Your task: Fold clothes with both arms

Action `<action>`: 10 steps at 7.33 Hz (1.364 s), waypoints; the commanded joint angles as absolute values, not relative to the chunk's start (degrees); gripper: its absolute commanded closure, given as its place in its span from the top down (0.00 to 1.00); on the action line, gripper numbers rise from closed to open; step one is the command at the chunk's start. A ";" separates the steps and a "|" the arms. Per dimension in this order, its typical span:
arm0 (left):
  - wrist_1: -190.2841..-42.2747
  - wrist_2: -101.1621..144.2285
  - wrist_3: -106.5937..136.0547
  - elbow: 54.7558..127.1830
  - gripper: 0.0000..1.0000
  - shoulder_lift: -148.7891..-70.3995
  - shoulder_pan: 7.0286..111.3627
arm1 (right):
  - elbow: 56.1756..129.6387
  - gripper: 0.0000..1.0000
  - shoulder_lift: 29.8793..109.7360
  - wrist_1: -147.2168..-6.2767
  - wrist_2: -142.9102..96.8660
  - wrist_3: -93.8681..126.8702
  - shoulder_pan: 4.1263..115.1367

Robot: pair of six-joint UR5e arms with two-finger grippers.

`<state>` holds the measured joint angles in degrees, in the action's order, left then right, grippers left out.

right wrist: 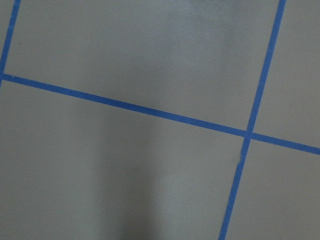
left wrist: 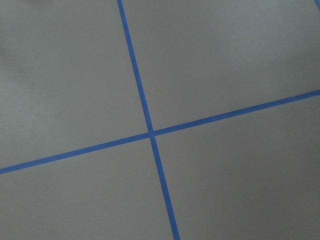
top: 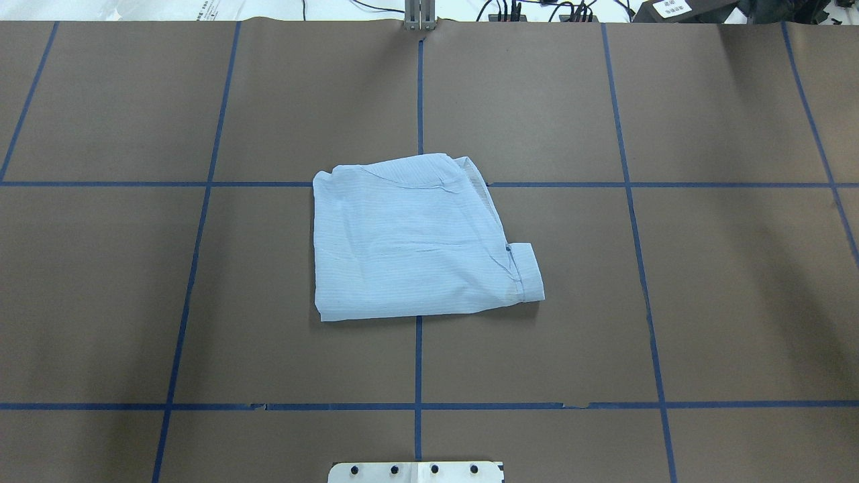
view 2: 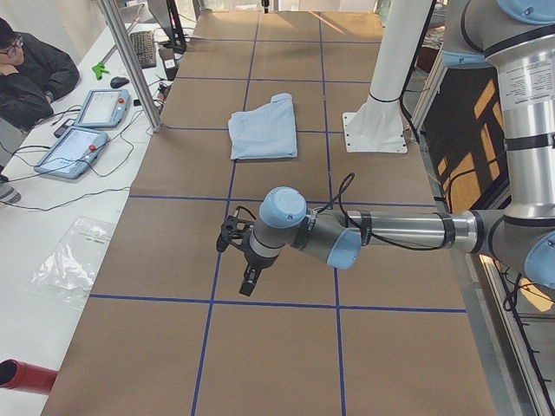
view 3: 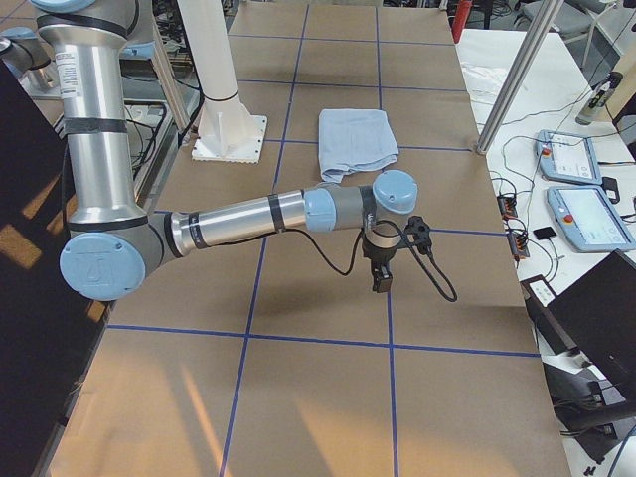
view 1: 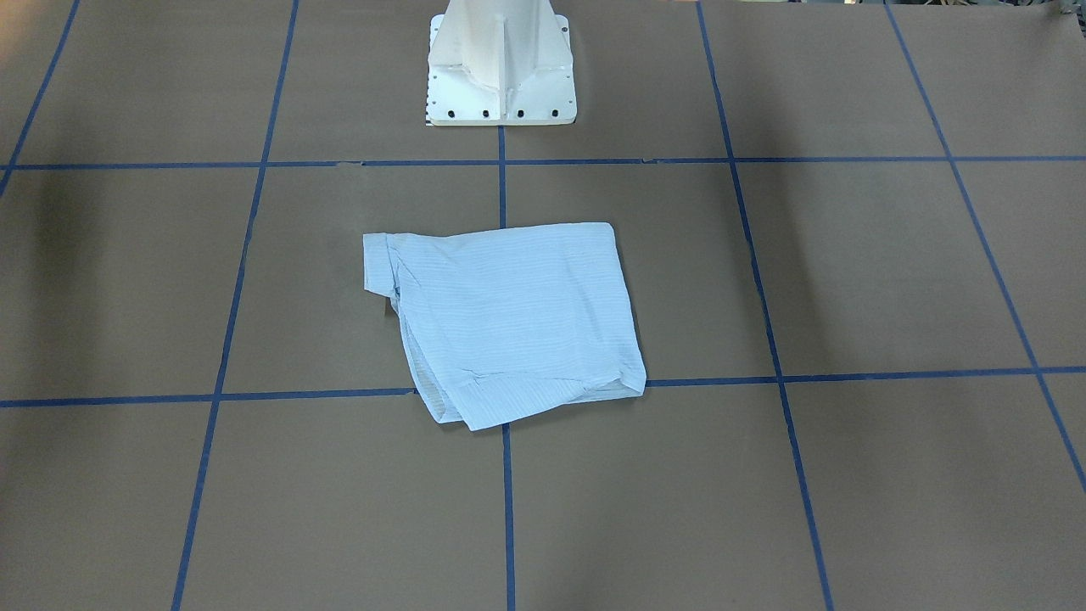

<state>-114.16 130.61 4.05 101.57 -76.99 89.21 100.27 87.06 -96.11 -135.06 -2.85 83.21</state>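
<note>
Shirt (top: 416,238) is lying folded into a rough rectangle in the middle of the table (top: 704,302), sitting over a blue tape cross, with one cuff (top: 527,272) poking out toward the robot's right. Left gripper (view 2: 249,277) and right gripper (view 3: 382,280) are hanging over bare brown paper, well apart from it. Only the side cams are catching them, so I can't tell how the jaws are sitting.

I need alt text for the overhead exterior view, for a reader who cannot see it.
A light blue shirt, folded into a rough rectangle, lies flat near the middle of a brown table marked with a grid of blue tape. One cuff sticks out on the view's right; a white base plate shows at the bottom edge.
</note>
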 commanded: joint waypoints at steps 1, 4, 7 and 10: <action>-111.82 129.02 4.57 98.26 1.00 -78.92 89.30 | 99.23 1.00 88.68 -94.91 -134.21 -2.20 86.29; -93.93 129.63 4.57 103.95 1.00 -82.61 89.12 | 98.00 1.00 90.61 -94.92 -134.65 -2.20 86.92; -90.52 134.03 3.69 101.98 1.00 -82.79 89.21 | 97.82 1.00 93.42 -95.01 -134.82 -2.20 88.15; -92.55 134.03 2.11 101.16 1.00 -81.91 89.21 | 96.60 1.00 96.76 -94.22 -136.40 -2.37 89.91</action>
<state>-92.26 133.97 2.79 101.46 -82.08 89.21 97.19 95.42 -94.75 -135.72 -2.27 89.52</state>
